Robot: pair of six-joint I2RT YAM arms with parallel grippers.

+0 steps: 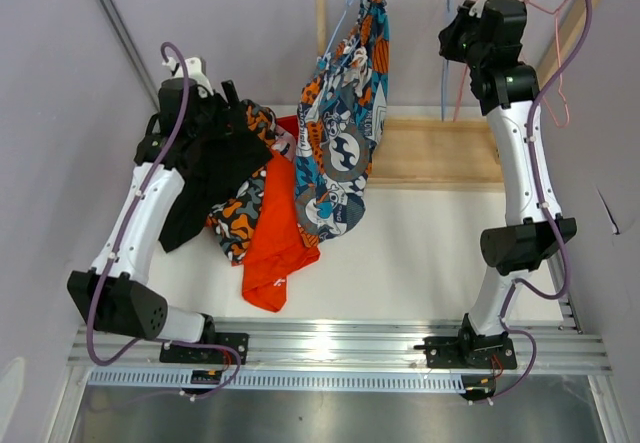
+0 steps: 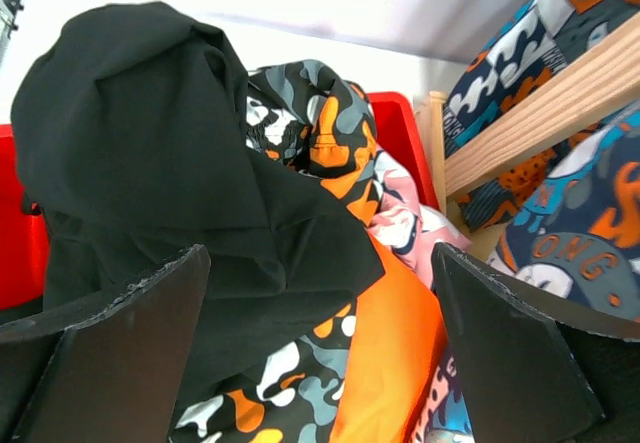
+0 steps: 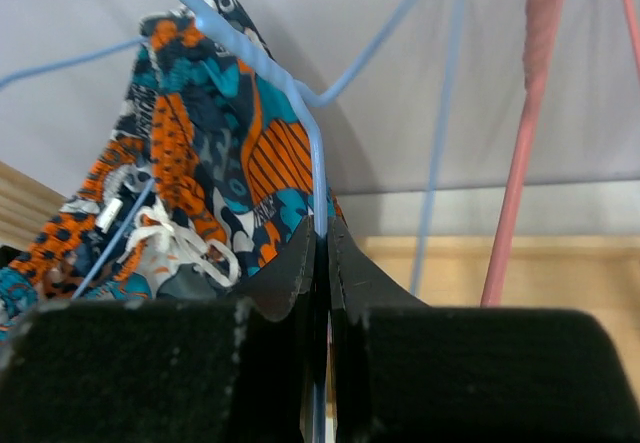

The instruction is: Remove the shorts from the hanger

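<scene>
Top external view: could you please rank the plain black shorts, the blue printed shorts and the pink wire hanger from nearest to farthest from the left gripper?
1. Plain black shorts, draped beside the left gripper.
2. Blue printed shorts, hanging at centre.
3. Pink wire hanger, far right.

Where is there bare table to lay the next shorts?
Bare white table lies between the orange shorts and the right arm, in front of the wooden rack base. The left rear is crowded with piled shorts.

Blue-orange printed shorts (image 1: 345,133) hanging on blue hanger (image 3: 318,163), black pair (image 1: 215,153), blotched pair (image 1: 238,218), plain orange pair (image 1: 275,238) heaped alongside
</scene>
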